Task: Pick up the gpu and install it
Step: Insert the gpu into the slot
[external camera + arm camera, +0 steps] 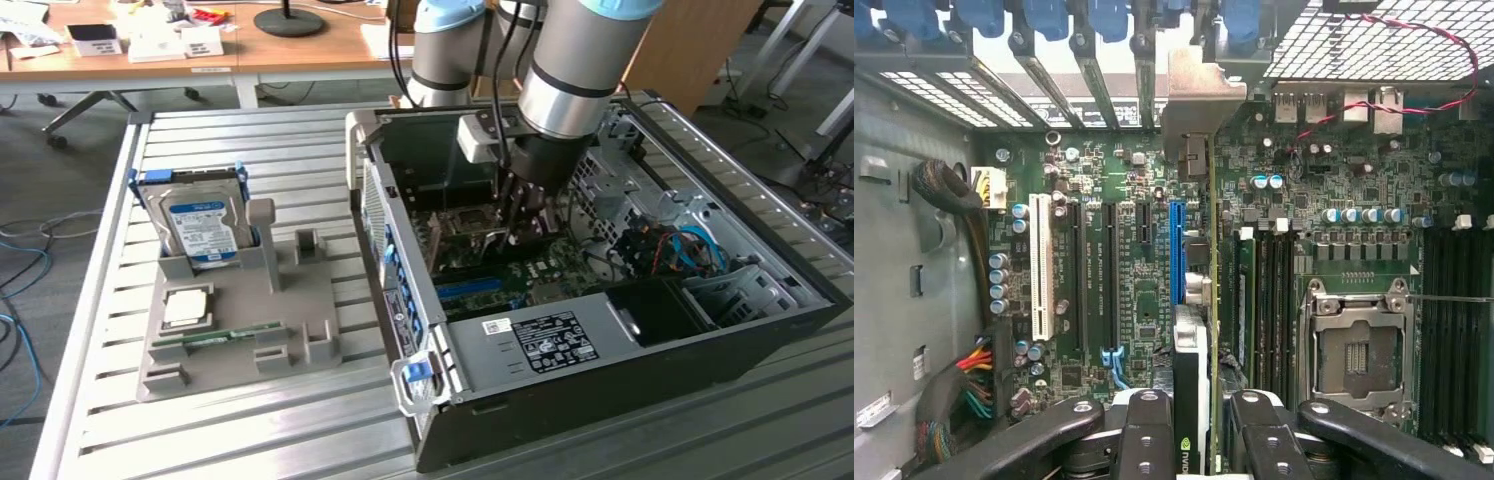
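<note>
Gpu [1199, 340] edge-on above motherboard slots

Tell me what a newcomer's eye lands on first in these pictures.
The robot arm plunging into the open computer case stands out first, its gripper holding the gpu edge-on above the motherboard, next to the blue slot. Beside the case, toward the exterior view's left, a grey holder carries a blue-labelled hard drive standing upright.

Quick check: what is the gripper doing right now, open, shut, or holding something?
Gripper: shut on the gpu, held edge-on down inside the computer case, over the motherboard slots.
</note>
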`<action>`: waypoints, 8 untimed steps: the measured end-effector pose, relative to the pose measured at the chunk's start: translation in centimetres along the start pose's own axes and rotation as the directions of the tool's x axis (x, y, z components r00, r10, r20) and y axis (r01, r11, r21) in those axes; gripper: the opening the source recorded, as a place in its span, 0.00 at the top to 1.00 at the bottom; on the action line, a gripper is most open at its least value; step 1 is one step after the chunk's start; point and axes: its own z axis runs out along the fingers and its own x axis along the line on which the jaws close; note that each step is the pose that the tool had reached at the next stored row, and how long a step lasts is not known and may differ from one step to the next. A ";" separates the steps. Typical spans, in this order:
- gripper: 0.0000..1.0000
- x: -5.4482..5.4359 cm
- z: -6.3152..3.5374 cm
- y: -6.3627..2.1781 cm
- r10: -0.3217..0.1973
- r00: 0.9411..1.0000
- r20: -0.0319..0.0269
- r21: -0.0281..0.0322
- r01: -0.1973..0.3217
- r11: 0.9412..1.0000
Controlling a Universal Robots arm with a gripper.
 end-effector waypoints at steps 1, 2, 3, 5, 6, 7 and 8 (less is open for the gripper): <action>0.73 0.0 0.00 0.02 0.000 1.000 0.000 0.000 0.000 1.000; 0.73 0.0 0.00 0.06 0.000 1.000 0.000 0.000 0.000 1.000; 0.73 0.0 0.01 0.11 0.000 1.000 0.000 0.000 0.000 1.000; 0.73 0.0 0.01 0.19 0.000 1.000 0.000 0.000 0.000 1.000; 0.73 0.0 0.01 0.20 0.000 1.000 0.000 0.000 0.000 1.000; 0.73 0.1 0.02 0.21 0.000 1.000 0.000 0.000 0.000 1.000; 0.73 0.1 0.11 0.23 0.000 1.000 0.000 0.000 0.000 1.000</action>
